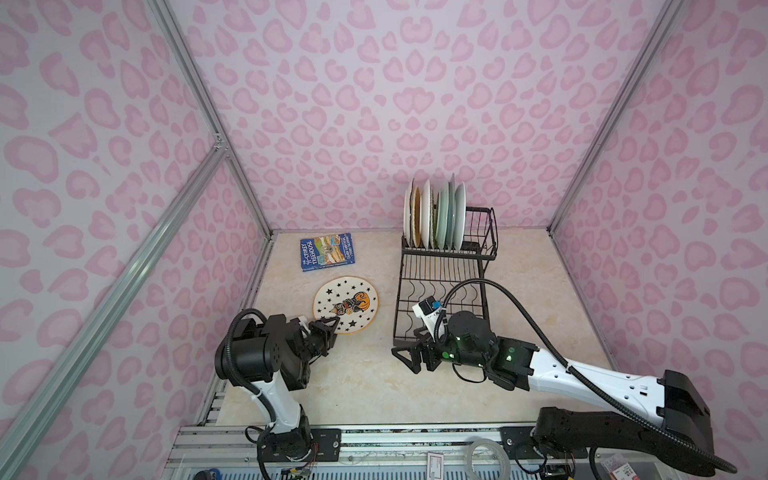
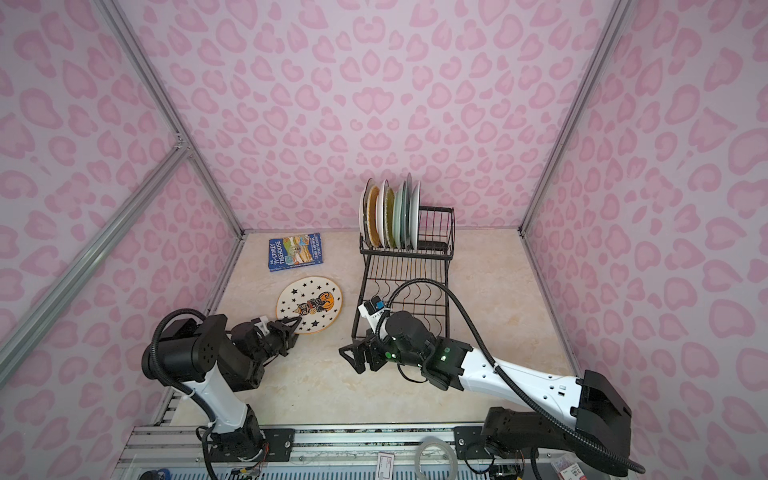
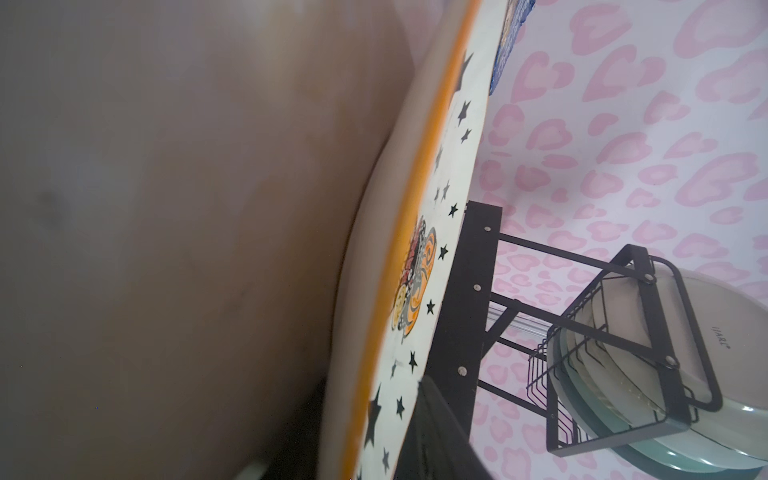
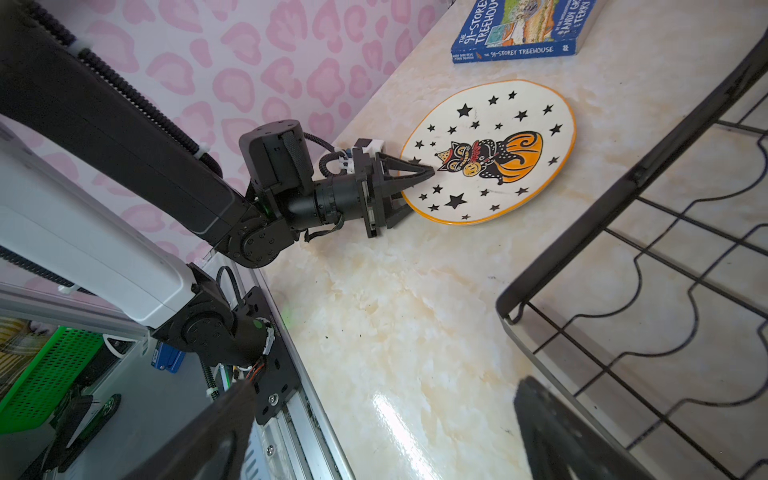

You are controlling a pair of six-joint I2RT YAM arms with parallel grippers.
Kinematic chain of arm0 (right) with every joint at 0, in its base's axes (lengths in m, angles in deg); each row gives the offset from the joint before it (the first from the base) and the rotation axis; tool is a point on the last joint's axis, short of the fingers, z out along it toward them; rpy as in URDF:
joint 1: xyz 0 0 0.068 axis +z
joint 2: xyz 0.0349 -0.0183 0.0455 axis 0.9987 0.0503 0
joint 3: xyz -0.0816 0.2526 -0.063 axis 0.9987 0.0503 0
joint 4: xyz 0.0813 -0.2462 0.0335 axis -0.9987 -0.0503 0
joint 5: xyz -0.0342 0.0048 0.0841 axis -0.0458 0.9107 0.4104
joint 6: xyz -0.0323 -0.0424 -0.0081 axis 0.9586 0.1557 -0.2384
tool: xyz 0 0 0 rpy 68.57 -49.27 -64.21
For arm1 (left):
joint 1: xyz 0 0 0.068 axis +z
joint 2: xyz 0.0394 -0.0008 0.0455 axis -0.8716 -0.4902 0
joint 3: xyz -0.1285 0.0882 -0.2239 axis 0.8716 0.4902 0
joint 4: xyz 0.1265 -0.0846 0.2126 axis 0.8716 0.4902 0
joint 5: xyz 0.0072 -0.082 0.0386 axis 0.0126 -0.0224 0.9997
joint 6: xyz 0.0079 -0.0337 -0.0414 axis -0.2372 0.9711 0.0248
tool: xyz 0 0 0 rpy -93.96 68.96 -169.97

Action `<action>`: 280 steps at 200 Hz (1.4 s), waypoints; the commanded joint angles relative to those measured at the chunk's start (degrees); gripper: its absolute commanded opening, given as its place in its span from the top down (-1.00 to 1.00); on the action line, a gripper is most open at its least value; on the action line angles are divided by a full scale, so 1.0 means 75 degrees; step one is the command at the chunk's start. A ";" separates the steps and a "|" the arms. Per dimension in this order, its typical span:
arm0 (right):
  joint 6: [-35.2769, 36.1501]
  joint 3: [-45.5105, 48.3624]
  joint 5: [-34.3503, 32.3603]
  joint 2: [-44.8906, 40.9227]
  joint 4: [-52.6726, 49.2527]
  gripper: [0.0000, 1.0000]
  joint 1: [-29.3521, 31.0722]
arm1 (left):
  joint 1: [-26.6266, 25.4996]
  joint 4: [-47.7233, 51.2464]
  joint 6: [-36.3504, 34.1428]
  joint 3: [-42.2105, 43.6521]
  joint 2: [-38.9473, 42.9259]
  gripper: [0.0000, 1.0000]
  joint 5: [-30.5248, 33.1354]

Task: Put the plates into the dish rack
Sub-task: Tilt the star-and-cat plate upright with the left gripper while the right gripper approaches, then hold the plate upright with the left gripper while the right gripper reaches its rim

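A white plate (image 1: 345,305) (image 2: 309,305) with black stars, a cat and pumpkin print and an orange rim lies flat on the marble table. My left gripper (image 1: 333,323) (image 4: 419,187) is closing on its near rim, one finger on the face and the other under the edge. In the left wrist view the plate (image 3: 419,249) runs between the jaws of that gripper (image 3: 365,436). Several plates (image 1: 434,216) (image 2: 390,216) stand upright in the raised basket of the black wire dish rack (image 1: 440,266) (image 2: 399,266). My right gripper (image 1: 405,358) (image 4: 382,436) hangs open and empty by the rack's front left corner.
A blue book (image 1: 327,252) (image 4: 519,29) lies behind the plate near the left wall. The rack's lower tray (image 4: 623,249) of wavy wire dividers lies beside my right gripper. A roll of tape (image 1: 488,459) sits on the front rail.
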 commanded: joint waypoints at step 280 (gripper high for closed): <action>0.4823 0.0301 -0.2207 -0.0478 0.0761 -0.94 0.0679 | -0.0532 1.3117 -0.2232 -0.2922 0.8608 0.94 0.1971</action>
